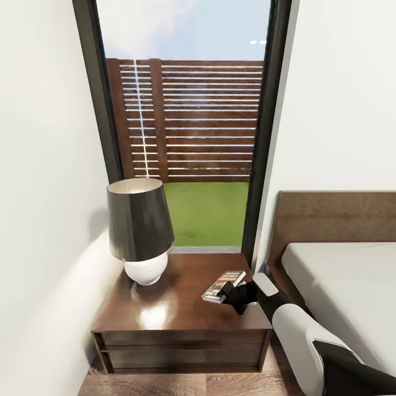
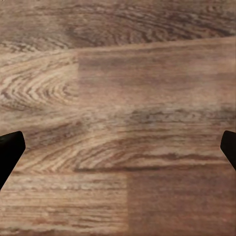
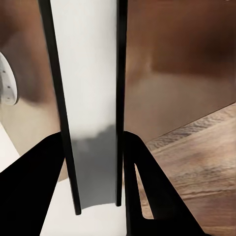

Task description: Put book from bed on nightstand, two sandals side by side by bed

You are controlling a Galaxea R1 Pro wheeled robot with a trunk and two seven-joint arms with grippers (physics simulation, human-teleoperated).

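The bedroom's window [image 1: 187, 126] rises behind the nightstand [image 1: 176, 308], the bed [image 1: 341, 275] cut off alongside. The right gripper [image 1: 231, 292] pinches the book [image 1: 224, 286] edge-on above the top; left fingertips [image 2: 10, 152] spread over floor [image 2: 118, 98].

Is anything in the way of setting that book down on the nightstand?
Nothing visible. The right gripper holds the book over the nightstand top's bare right side; the lamp stands apart on the left.
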